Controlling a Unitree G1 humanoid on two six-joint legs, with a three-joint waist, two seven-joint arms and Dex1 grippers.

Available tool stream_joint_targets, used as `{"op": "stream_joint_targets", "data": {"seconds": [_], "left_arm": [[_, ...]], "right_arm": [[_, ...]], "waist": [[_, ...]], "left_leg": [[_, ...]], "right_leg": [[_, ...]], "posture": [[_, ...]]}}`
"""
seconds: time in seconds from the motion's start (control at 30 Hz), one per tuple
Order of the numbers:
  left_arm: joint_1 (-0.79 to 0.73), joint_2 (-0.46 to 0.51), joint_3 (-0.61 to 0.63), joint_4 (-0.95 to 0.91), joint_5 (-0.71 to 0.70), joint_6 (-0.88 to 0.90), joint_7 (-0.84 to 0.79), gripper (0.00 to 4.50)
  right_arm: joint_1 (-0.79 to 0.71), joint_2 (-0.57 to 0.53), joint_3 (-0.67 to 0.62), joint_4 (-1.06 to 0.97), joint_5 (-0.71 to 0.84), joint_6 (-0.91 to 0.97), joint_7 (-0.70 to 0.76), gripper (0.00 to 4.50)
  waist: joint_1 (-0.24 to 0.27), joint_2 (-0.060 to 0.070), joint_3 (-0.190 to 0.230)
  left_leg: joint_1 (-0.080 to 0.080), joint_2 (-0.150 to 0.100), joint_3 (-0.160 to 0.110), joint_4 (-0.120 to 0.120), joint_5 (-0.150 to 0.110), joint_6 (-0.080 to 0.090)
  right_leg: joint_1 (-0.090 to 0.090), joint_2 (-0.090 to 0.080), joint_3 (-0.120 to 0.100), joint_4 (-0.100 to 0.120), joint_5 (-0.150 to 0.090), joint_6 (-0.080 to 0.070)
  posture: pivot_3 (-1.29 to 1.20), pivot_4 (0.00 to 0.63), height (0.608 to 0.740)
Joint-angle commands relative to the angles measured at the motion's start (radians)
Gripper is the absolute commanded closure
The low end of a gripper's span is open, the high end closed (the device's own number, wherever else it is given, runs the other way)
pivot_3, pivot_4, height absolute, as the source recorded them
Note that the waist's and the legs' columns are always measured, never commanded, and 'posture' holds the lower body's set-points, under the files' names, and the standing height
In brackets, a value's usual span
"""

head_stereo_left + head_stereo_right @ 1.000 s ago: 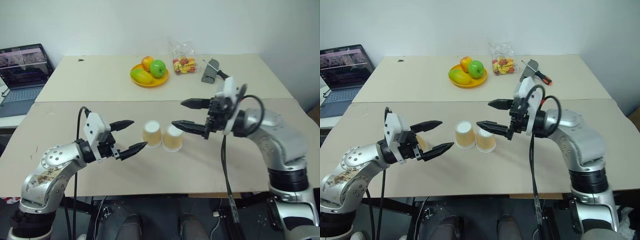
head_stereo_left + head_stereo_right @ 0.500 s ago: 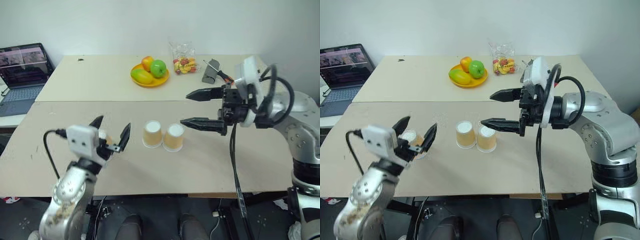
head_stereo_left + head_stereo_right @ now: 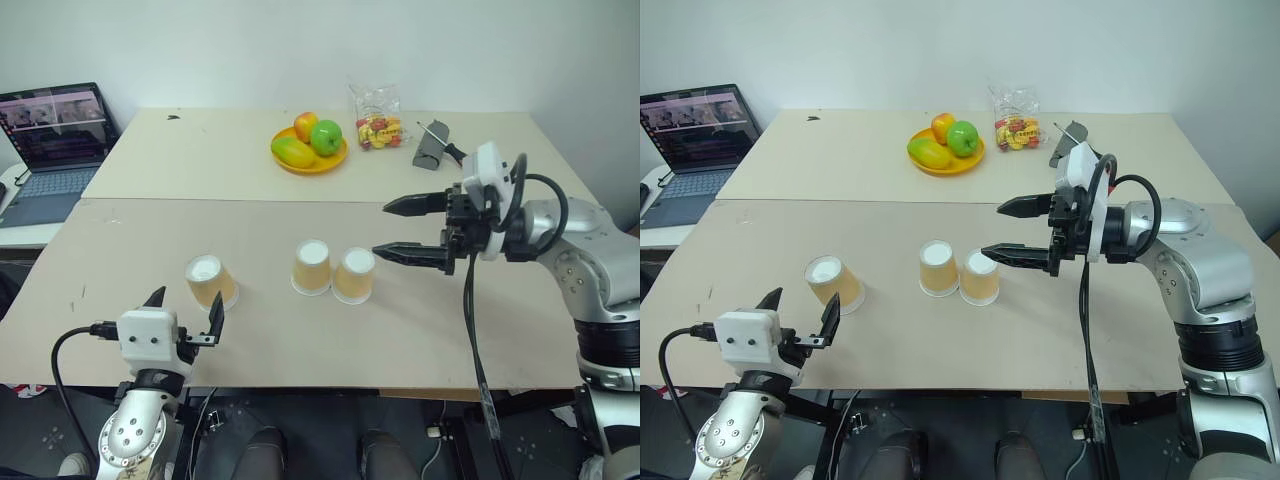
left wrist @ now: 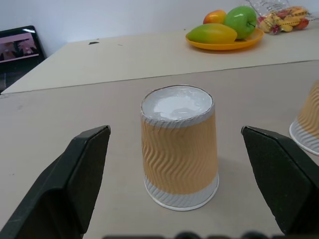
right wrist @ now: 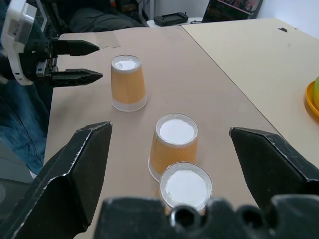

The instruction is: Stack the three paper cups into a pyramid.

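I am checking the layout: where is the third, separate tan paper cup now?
In the left eye view, the separate tan paper cup stands upside down on the robot's left, just ahead of the open left gripper.

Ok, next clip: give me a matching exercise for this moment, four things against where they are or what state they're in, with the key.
Things:
1. lone cup
2. cup pair
3. left hand
4. fruit plate

Places or states:
A. on the far table, beside a snack bag
B. open, just behind the lone cup, not touching it
C. upside down, apart to the left
D. side by side at mid table, below the open right hand

Pairs: 1-C, 2-D, 3-B, 4-A
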Motion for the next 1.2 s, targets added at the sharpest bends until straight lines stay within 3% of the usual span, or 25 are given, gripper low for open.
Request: {"op": "stream_joint_targets", "data": {"seconds": [0.03, 0.4, 0.8, 0.9, 0.97, 1.2], "left_arm": [[-0.052, 0.016, 0.016, 0.059, -0.004, -0.042, -0.026, 0.0], [-0.231, 0.07, -0.004, 0.22, -0.012, -0.005, -0.096, 0.0], [-0.309, 0.086, 0.008, 0.259, -0.032, 0.03, -0.132, 0.0], [-0.321, 0.089, 0.015, 0.265, -0.031, 0.039, -0.132, 0.67], [-0.328, 0.093, 0.018, 0.267, -0.028, 0.043, -0.135, 1.41], [-0.413, 0.106, 0.033, 0.278, -0.044, 0.042, -0.146, 1.41]], "right_arm": [[-0.019, -0.004, -0.039, -0.028, 0.017, -0.01, -0.009, 0.04], [0.066, -0.025, -0.087, -0.022, 0.018, -0.002, -0.03, 0.04], [0.14, -0.017, -0.111, -0.041, 0.018, 0.0, -0.091, 0.04], [0.143, -0.017, -0.115, -0.047, 0.024, 0.004, -0.099, 0.0], [0.145, -0.016, -0.12, -0.05, 0.028, 0.006, -0.107, 0.0], [0.152, -0.007, -0.117, -0.047, 0.021, 0.0, -0.13, 0.0]], "waist": [[0.0, 0.0, 0.0], [0.0, 0.0, 0.0], [0.0, 0.0, 0.0], [0.0, 0.0, 0.0], [0.0, 0.0, 0.0], [0.0, 0.0, 0.0]], "left_leg": [[0.0, 0.0, 0.0, 0.0, 0.0, 0.0], [0.0, 0.0, 0.0, 0.0, 0.0, 0.0], [0.0, 0.0, 0.0, 0.0, 0.0, 0.0], [0.0, 0.0, 0.0, 0.0, 0.0, 0.0], [0.0, 0.0, 0.0, 0.0, 0.0, 0.0], [-0.001, 0.0, 0.0, 0.0, 0.0, 0.0]], "right_leg": [[0.0, 0.0, 0.0, 0.0, 0.0, 0.0], [0.0, 0.0, 0.0, 0.0, 0.001, 0.001], [0.0, 0.0, 0.0, 0.0, 0.001, 0.001], [0.0, 0.0, 0.0, 0.0, 0.001, 0.001], [0.0, 0.0, 0.0, 0.0, 0.001, 0.001], [0.0, 0.0, 0.0, 0.0, 0.001, 0.001]], "posture": [[0.0, 0.15, 0.74], [0.0, 0.15, 0.74], [0.0, 0.15, 0.74], [0.0, 0.15, 0.74], [0.0, 0.15, 0.74], [0.0, 0.15, 0.74]]}}
